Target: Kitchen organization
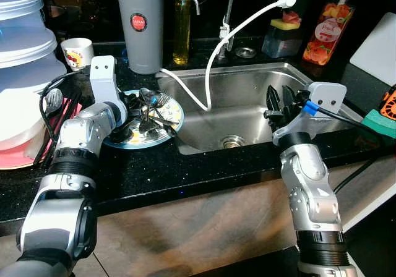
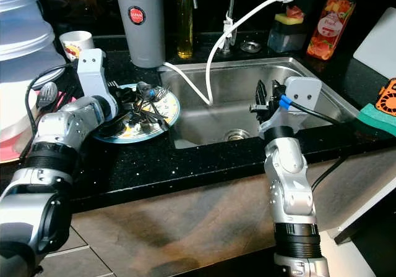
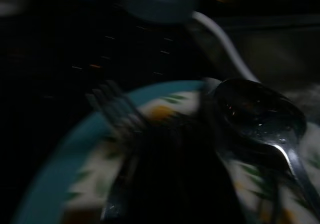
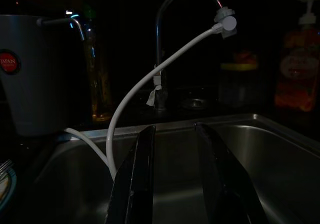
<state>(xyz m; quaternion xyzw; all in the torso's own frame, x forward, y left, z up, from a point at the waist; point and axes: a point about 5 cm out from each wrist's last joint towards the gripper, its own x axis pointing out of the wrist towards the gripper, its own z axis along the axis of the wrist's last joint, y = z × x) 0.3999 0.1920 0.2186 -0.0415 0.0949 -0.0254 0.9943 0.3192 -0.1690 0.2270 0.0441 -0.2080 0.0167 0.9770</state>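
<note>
A teal-rimmed patterned plate [image 1: 127, 143] lies on the black counter just left of the sink, with several pieces of metal cutlery [image 1: 152, 106] piled on it. My left gripper [image 1: 132, 126] is down on the plate among the cutlery; its wrist view is dark and blurred, with a spoon [image 3: 260, 115] and a fork [image 3: 118, 110] close in front. My right gripper [image 1: 277, 101] hovers over the right front part of the steel sink [image 1: 247, 88]. It is open with nothing between its black fingers [image 4: 134, 184].
A white hose [image 1: 209, 73] runs from the tap into the sink. A grey jug [image 1: 141, 26], oil bottle [image 1: 181, 23] and cup [image 1: 77, 51] stand behind the plate. Stacked white containers [image 1: 18, 60] are at the left; a soap bottle [image 1: 325, 36] and green sponge [image 1: 378, 123] at the right.
</note>
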